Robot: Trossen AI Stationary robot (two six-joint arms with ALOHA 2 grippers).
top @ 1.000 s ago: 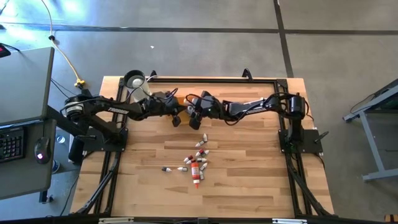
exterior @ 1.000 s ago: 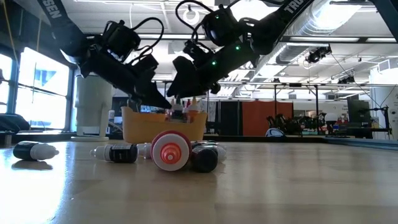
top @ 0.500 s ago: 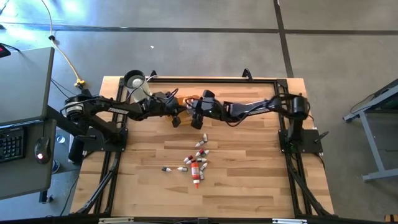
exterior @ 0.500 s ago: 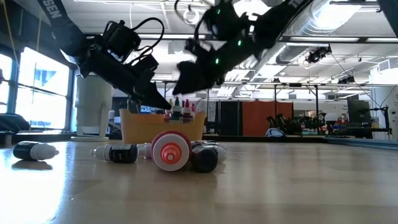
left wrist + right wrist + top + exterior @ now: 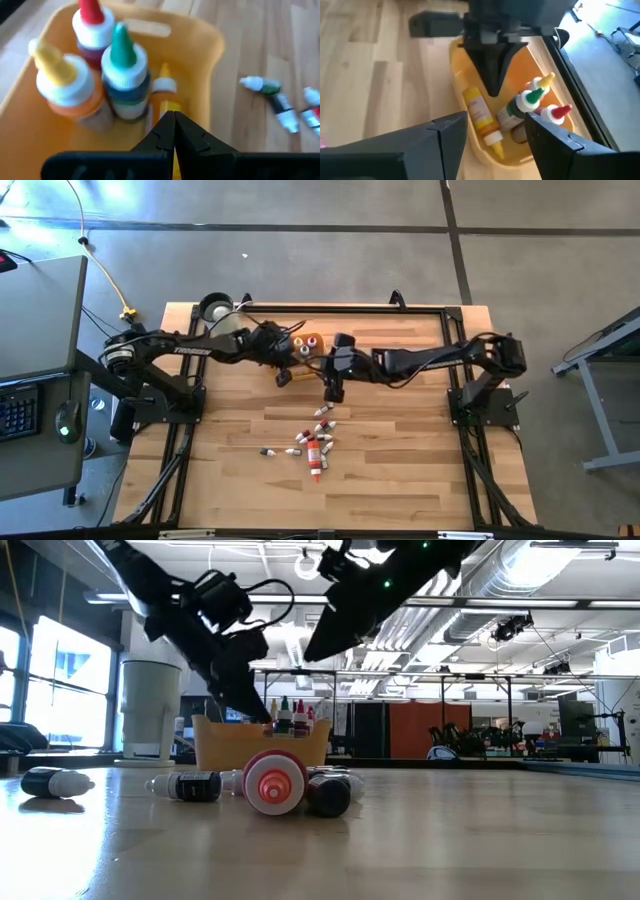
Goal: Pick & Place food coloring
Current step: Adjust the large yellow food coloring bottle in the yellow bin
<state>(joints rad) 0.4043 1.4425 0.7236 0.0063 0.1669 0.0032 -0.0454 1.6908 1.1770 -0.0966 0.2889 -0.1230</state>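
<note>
Red-capped bottle (image 5: 273, 781) among dark bottles (image 5: 328, 792) before yellow tray (image 5: 264, 745)

text: white "TROSSEN" lettering, only just legible | on: dark upper link of the left robot arm (image 5: 190, 350), high view | other: faint marks on the label of the yellow bottle lying in the yellow-orange tray (image 5: 479, 110), not readable | elsewhere: no readable text, numbers or signs
</note>
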